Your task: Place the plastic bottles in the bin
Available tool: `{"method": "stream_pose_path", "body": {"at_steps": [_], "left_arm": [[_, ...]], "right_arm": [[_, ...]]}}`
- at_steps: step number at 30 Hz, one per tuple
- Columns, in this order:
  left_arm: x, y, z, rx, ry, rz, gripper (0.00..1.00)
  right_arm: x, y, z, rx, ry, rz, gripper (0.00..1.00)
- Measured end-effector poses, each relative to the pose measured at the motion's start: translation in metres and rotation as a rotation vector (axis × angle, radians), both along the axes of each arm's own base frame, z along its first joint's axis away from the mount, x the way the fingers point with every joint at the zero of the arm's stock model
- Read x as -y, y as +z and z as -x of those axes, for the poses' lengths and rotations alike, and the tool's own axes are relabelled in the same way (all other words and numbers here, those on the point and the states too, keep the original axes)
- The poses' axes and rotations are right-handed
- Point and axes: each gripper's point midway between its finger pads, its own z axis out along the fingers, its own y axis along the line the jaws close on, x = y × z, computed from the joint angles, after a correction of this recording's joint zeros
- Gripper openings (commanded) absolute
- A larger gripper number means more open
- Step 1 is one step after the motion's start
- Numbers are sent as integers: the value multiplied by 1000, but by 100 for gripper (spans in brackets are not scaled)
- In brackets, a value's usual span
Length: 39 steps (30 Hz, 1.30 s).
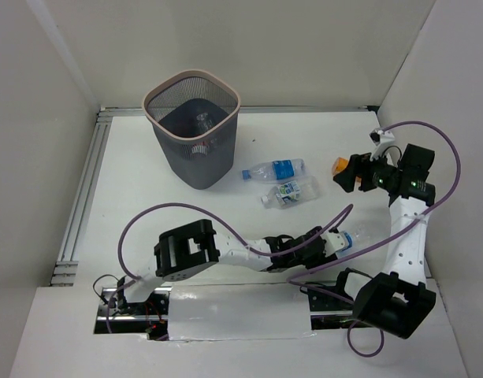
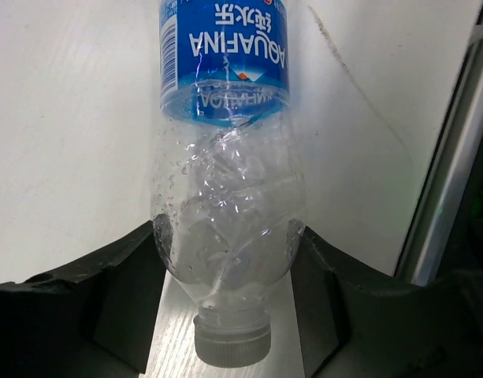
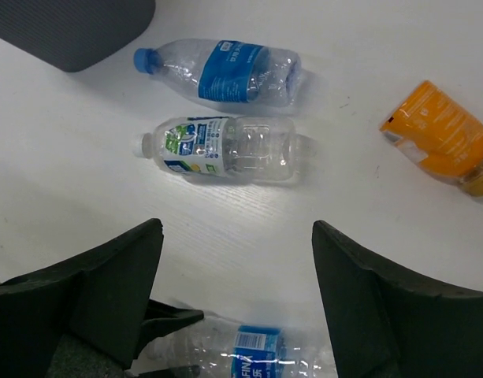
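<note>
The bin (image 1: 225, 102) stands at the back left with one clear bottle (image 1: 202, 120) inside. My left gripper (image 1: 329, 242) is shut on the shoulder of a clear Aquafina bottle (image 1: 354, 236) low over the table; in the left wrist view (image 2: 229, 236) both fingers press the bottle (image 2: 225, 118), its cap toward the camera. A blue-labelled bottle (image 1: 274, 169) and a green-white-labelled bottle (image 1: 288, 193) lie on the table between the bin and my right gripper (image 1: 350, 177). The right gripper (image 3: 237, 268) is open, empty and raised above them.
An orange-labelled bottle lies beside the right gripper, also in the right wrist view (image 3: 442, 134). White walls enclose the table on the left, back and right. A metal rail (image 1: 83, 197) runs along the left edge. Purple cables loop over both arms.
</note>
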Motion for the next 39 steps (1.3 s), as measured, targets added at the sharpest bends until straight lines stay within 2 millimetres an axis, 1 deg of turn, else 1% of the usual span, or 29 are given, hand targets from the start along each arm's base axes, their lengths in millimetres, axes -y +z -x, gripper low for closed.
{"method": "stream_pose_path", "body": {"at_steps": [1,2,4,5,7,8,10,13,15,18,21,23,24,25,26,28,30,32,35,36,37,38,39], "left_arm": [[-1,0,-1,5,8,-2,16],[-2,0,-2,11,18,-5,12],[-8,1,-5,21,38,-12,6],[-15,1,-5,23,47,-20,0],[-37,5,-7,27,72,-48,0],[-47,11,-8,29,84,-54,0],[-67,29,-15,35,116,-50,0],[-103,76,-41,50,199,7,0],[-123,114,-65,79,261,66,0],[-147,174,-101,147,357,155,0],[-167,233,-130,223,432,240,0],[-182,262,-147,263,492,283,0],[-192,275,-157,286,527,297,0],[-207,288,-172,308,578,313,0],[-222,296,-183,325,627,321,0],[-261,307,-210,357,749,323,0],[-303,311,-231,381,874,304,0],[-341,311,-245,390,985,285,0],[-385,312,-259,399,1100,256,0],[-396,313,-262,400,1127,248,3],[-406,313,-265,399,1152,241,8],[-414,313,-267,395,1172,242,25],[-420,313,-269,392,1186,236,25]], "right_arm": [[0,-2,1,-6,0,-3,79],[0,-3,1,-10,-3,-3,72],[2,-4,1,-20,-20,-9,65],[4,-5,0,-26,-40,-9,62],[12,-4,-4,-30,-93,-12,62],[16,-3,-5,-30,-117,-15,62],[22,1,-9,-21,-160,-29,68],[25,9,-15,1,-190,-67,73],[24,15,-19,11,-195,-96,74],[23,19,-24,24,-198,-119,75],[23,19,-26,29,-190,-125,78],[23,18,-26,30,-179,-116,79],[23,16,-27,29,-172,-108,79],[24,14,-27,26,-165,-99,80],[24,11,-27,21,-159,-90,80],[26,7,-27,15,-146,-71,80],[26,4,-26,13,-135,-55,81],[26,3,-26,15,-126,-42,81],[27,2,-26,19,-118,-32,84],[27,1,-26,17,-116,-32,86],[27,0,-27,15,-113,-31,91],[28,-3,-28,6,-112,-33,96],[28,-5,-29,1,-109,-31,99]]}}
